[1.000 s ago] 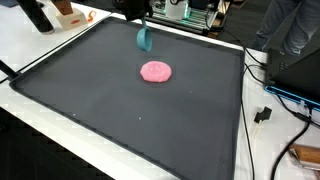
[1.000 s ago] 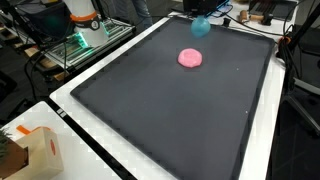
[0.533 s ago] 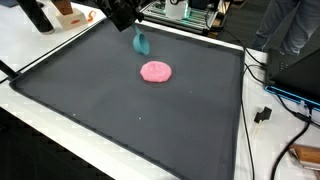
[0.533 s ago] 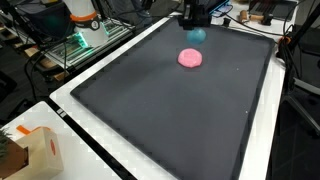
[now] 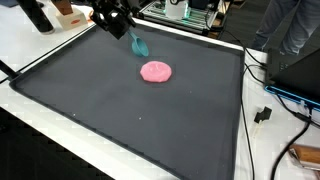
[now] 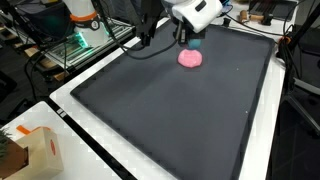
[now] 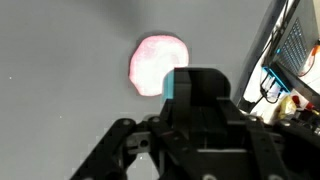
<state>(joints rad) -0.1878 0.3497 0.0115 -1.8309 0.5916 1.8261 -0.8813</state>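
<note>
While the arm has swung into view | gripper (image 5: 129,35) at teal object (image 5: 139,46) near pink disc (image 5: 155,71) | grasp: cannot tell

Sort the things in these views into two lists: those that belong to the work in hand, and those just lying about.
In hand:
- end effector
- teal object, gripped by it
- pink disc, close by

Lying about:
- dark mat, only the work surface
- cardboard box
- cables
- green-lit equipment
</note>
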